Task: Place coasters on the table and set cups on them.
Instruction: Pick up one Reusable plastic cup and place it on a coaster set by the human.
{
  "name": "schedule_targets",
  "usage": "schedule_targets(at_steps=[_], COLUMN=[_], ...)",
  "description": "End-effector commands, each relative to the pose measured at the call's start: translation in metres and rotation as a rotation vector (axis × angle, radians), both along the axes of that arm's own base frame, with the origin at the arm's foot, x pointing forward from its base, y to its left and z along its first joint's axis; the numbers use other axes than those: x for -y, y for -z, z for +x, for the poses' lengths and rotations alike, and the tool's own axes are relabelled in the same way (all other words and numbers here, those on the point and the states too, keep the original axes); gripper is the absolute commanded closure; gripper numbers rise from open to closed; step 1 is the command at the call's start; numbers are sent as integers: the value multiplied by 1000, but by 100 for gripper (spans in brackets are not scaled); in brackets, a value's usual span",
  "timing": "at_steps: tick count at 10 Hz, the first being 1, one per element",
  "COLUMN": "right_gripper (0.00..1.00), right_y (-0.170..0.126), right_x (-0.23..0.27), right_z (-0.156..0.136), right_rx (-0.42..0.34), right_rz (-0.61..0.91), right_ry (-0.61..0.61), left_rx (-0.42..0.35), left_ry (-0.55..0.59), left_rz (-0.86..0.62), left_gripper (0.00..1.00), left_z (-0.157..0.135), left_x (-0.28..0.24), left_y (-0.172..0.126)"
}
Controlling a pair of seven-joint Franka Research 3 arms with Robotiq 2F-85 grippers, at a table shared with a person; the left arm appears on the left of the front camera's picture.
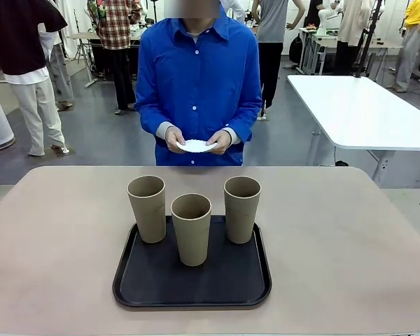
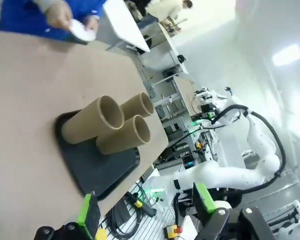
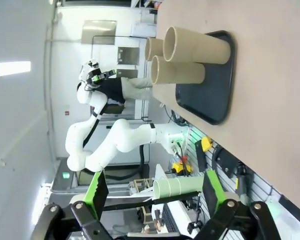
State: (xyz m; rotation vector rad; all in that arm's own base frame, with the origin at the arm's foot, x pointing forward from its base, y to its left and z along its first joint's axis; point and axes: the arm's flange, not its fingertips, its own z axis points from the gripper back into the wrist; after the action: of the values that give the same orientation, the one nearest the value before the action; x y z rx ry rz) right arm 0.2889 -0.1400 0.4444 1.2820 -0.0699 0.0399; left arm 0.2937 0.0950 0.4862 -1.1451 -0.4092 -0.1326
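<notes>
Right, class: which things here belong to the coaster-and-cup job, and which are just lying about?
Job: cups, coasters, table.
Lying about: tray, white table.

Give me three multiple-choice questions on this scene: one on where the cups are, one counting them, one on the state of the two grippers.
1. Where do the cups stand? A on the black tray; B on the coasters; C in the person's hands.
2. How many cups are there? A two; B three; C four.
3. How are the left gripper and the right gripper? A both open; B both shut; C left shut, right open.
Answers: 1 A, all stand on the tray while the hands hold the coasters; 2 B, three tumblers show in the front view; 3 A, each wrist view shows its fingers spread wide.
</notes>
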Motion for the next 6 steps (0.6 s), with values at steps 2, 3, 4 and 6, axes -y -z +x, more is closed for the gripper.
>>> schedule_targets(at_steps=[2,3,4,6], right_gripper=[0,0,0,0], right_y=[3,6,8,11], right_x=[16,21,25,31], right_z=[0,0,0,2], right_rx=[-22,-32,-32,-33], right_rz=[-36,-31,-30,-40], right_ry=[60,71,83,94], left_rx=[-64,-101,-130,-160], left_ry=[-21,-3,10,21], left_rz=[13,12,10,24], left_gripper=[0,0,0,0], left_z=[-10,-12,-14,-17], left_x=[-18,-24,-28,-24], left_y=[16,21,22,24])
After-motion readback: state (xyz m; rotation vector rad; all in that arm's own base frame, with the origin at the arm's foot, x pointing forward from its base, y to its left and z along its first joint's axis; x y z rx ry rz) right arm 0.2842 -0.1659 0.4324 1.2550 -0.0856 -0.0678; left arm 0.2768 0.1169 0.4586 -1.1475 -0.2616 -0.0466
